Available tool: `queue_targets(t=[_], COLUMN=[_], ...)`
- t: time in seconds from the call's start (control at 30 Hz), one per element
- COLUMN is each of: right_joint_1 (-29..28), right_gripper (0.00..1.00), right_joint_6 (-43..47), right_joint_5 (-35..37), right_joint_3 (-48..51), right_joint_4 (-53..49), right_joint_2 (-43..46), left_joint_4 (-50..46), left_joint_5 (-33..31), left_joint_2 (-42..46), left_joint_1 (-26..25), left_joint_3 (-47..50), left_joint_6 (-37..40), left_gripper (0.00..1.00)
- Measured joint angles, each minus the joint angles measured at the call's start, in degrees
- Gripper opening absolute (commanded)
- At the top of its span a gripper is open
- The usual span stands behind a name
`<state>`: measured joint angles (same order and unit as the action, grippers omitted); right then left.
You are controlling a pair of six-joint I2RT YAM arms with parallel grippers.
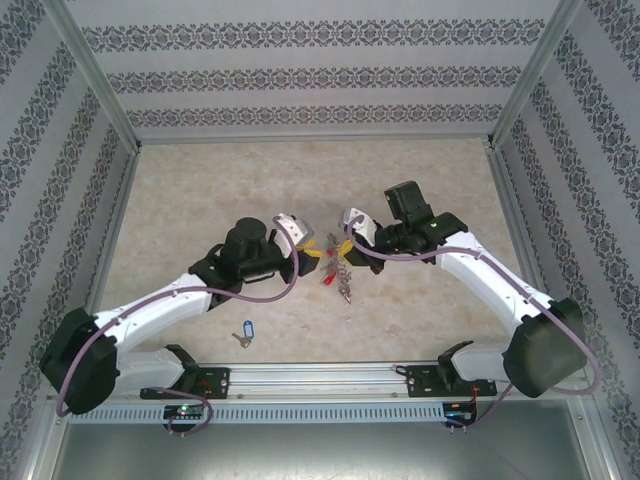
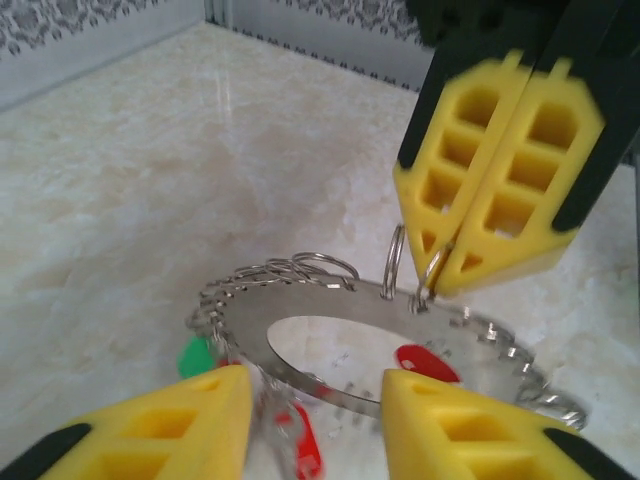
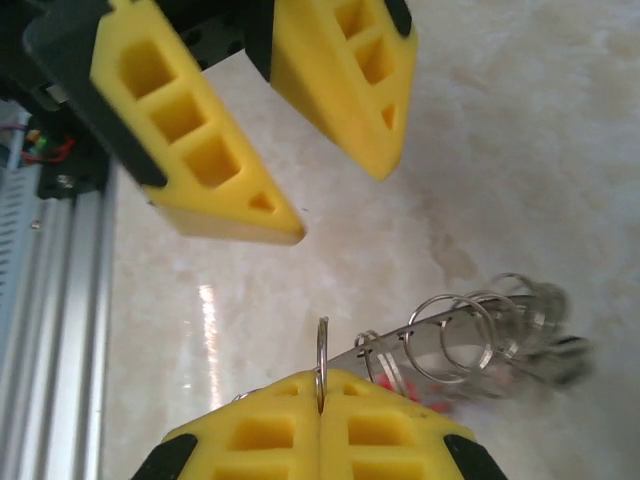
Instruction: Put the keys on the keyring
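The keyring (image 2: 245, 315) is held up over the middle of the table (image 1: 200, 180), the right gripper (image 2: 440, 275) clamped on a small wire loop (image 3: 321, 345) at its rim. The left gripper (image 2: 315, 385), fingers apart, flanks its near edge. A blue-tagged key (image 1: 243, 334) lies well apart.

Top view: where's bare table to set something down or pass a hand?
Free: far half of the table, up to the back wall. Also near-centre, between blue-tagged key and right arm's base. Crowded: middle, where left claw and right claw meet over the keyring.
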<state>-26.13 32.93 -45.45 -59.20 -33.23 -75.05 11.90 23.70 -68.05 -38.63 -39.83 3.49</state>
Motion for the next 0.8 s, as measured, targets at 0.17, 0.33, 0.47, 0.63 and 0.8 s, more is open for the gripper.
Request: queue_targets(t=[0.17, 0.33, 0.47, 0.63, 0.8], right_joint_1=[-5.51, -12.15, -9.25, -7.69, -6.86], right_gripper=[0.00, 0.00, 0.00, 0.00, 0.00], right_joint_6=[6.73, 14.47, 14.47, 13.53, 13.51], right_joint_5=[6.88, 20.37, 18.88, 14.27, 9.35], right_joint_3=[1.60, 2.67, 2.71, 2.75, 3.69], right_joint_4=[3.34, 3.76, 4.70, 6.36, 6.97], right_joint_2=[3.82, 4.24, 4.11, 5.27, 7.54], left_joint_4=[1.36, 1.36, 1.33, 1.29, 1.03], left_joint_5=[1.29, 0.83, 1.40, 3.10, 5.99], left_joint_2=[3.52, 4.02, 4.33, 5.53, 6.54], left_joint_1=[0.00, 0.00, 0.00, 0.02, 0.85], left_joint_3=[2.08, 2.27, 2.34, 2.80, 2.82], left_joint_6=[4.04, 6.49, 7.80, 9.94, 12.48], left_gripper=[0.34, 0.35, 0.36, 0.38, 0.37])
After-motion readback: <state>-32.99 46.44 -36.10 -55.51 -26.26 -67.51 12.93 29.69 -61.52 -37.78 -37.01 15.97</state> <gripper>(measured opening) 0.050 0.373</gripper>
